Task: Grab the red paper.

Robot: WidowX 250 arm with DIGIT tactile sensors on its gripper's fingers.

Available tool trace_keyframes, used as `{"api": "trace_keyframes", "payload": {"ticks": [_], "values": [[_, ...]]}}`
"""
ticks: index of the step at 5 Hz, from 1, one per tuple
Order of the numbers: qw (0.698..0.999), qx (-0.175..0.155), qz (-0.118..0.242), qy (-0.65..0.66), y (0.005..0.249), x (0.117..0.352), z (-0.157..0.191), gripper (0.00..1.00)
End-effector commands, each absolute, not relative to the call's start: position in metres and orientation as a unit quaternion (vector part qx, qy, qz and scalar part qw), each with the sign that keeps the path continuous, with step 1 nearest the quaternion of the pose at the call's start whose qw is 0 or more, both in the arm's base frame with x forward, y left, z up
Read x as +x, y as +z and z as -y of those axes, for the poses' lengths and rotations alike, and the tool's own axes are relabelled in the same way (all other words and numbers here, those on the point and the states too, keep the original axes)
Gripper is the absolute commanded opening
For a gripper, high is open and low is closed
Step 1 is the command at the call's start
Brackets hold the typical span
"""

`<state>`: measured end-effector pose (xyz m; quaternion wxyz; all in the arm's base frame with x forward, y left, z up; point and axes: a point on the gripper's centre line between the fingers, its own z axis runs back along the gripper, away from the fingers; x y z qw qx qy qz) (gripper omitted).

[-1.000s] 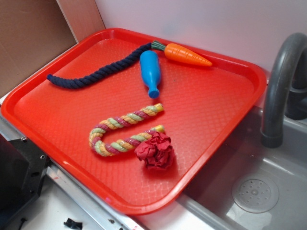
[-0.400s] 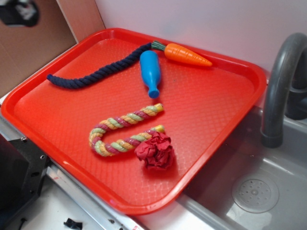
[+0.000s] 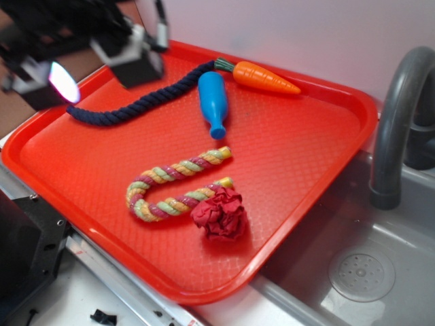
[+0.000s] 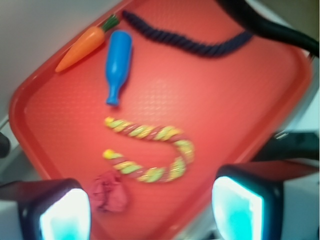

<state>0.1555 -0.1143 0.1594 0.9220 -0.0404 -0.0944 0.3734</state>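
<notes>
A bright red plastic tray (image 3: 306, 156) with a textured floor and a raised rim is seen resting on a pale counter (image 3: 88, 299), beside a grey sink (image 3: 380, 272) whose dark curved faucet (image 3: 397, 109) stands by the tray's right edge. A plain light wall (image 3: 306, 34) is seen behind the tray, and a brown panel (image 3: 20, 109) at the back left.

The red paper (image 3: 219, 213), a crumpled dark crimson ball, is found on the tray near its front edge, towards the front right corner. It is touched by, or lies just beside, the lower end of a multicoloured twisted rope toy (image 3: 173, 187) bent into a hook shape near the tray's middle. Further back, a blue bottle-shaped toy (image 3: 213, 102) is laid with its neck pointing forward, an orange toy carrot (image 3: 265, 78) lies near the back edge, and a dark blue rope (image 3: 136, 102) runs from the carrot's green end towards the left edge.

The gripper (image 3: 98, 58) is held above the tray's back left corner, well apart from the paper, blurred in the exterior view. In the wrist view its two fingers (image 4: 240, 205) are seen set wide apart, with nothing held between them. From there the open tray floor and the rope toy lie between the gripper and the paper.
</notes>
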Motion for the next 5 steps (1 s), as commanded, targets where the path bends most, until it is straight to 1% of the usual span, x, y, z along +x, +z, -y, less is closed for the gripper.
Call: {"api": "trace_keyframes", "payload": {"ticks": [1,2,3,4,5], "values": [[0.912,-0.112,0.060,0.391,0.094,0.187,0.154,1.00],[0.916,-0.111,0.050,0.384,0.065,0.196,0.168,1.00],[0.919,-0.108,0.030,0.378,0.046,0.199,0.172,1.00],[0.924,-0.101,0.018,0.367,0.032,0.197,0.180,1.00],[0.926,-0.091,0.005,0.366,0.024,0.193,0.185,1.00]]}}
